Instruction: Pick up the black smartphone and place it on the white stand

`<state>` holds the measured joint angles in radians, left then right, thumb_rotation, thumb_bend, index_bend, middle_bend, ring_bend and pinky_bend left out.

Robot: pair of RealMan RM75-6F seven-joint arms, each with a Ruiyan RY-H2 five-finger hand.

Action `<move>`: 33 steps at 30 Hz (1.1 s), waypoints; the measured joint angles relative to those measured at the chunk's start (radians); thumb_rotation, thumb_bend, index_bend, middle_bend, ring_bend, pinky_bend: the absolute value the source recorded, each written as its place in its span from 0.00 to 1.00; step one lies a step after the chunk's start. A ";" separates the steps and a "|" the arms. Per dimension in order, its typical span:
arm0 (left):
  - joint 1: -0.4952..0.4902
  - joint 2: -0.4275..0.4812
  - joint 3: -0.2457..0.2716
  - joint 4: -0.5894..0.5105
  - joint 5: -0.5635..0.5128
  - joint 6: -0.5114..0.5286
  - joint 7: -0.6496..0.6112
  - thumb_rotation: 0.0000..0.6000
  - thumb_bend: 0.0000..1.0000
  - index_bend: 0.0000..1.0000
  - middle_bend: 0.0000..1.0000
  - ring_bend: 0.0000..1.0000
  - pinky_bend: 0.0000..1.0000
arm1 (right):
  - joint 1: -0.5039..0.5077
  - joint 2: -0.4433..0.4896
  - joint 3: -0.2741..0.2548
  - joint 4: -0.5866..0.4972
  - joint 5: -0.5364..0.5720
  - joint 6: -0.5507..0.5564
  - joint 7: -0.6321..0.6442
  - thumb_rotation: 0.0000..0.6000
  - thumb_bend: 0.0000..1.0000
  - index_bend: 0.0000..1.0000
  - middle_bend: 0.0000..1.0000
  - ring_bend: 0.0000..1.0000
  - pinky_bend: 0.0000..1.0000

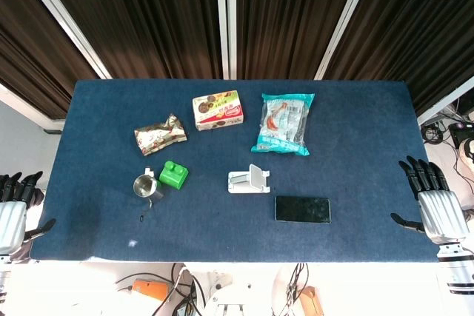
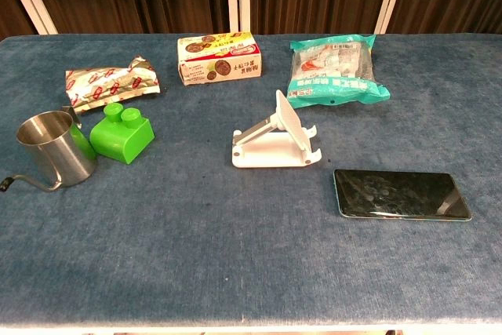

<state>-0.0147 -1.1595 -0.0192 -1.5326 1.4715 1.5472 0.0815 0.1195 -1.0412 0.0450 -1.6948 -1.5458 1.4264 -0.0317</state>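
The black smartphone (image 1: 302, 209) (image 2: 401, 194) lies flat, screen up, on the blue table near its front edge, right of centre. The white stand (image 1: 248, 180) (image 2: 275, 143) sits just left of and behind it, its backrest tilted up, with nothing on it. My right hand (image 1: 429, 197) hovers at the table's right edge, fingers apart, holding nothing, well to the right of the phone. At the left edge my left hand (image 1: 16, 201) is likewise open and holds nothing. Neither hand shows in the chest view.
A steel cup (image 1: 146, 186) (image 2: 49, 148) and a green block (image 1: 174, 175) (image 2: 121, 136) stand left of the stand. Behind lie a silver snack packet (image 1: 159, 134) (image 2: 110, 81), a biscuit box (image 1: 218, 109) (image 2: 218, 58) and a teal bag (image 1: 285, 123) (image 2: 333, 70).
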 measured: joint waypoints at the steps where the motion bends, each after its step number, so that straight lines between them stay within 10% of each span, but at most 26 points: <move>1: 0.001 -0.003 0.000 0.003 0.000 0.000 -0.002 1.00 0.06 0.10 0.14 0.06 0.00 | 0.002 0.000 -0.001 -0.005 0.000 -0.005 -0.003 1.00 0.20 0.00 0.07 0.00 0.04; 15: -0.014 -0.021 0.001 0.005 0.037 -0.007 0.008 1.00 0.06 0.10 0.15 0.06 0.00 | 0.091 -0.110 -0.021 -0.175 0.023 -0.188 -0.152 1.00 0.20 0.16 0.07 0.00 0.00; 33: -0.037 -0.040 -0.008 0.026 0.030 -0.040 -0.001 1.00 0.06 0.10 0.15 0.06 0.00 | 0.291 -0.452 0.039 -0.130 0.480 -0.380 -0.605 1.00 0.23 0.29 0.00 0.00 0.00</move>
<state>-0.0514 -1.1994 -0.0275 -1.5064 1.5019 1.5071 0.0808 0.4100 -1.4931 0.0844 -1.8246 -1.0659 1.0465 -0.6365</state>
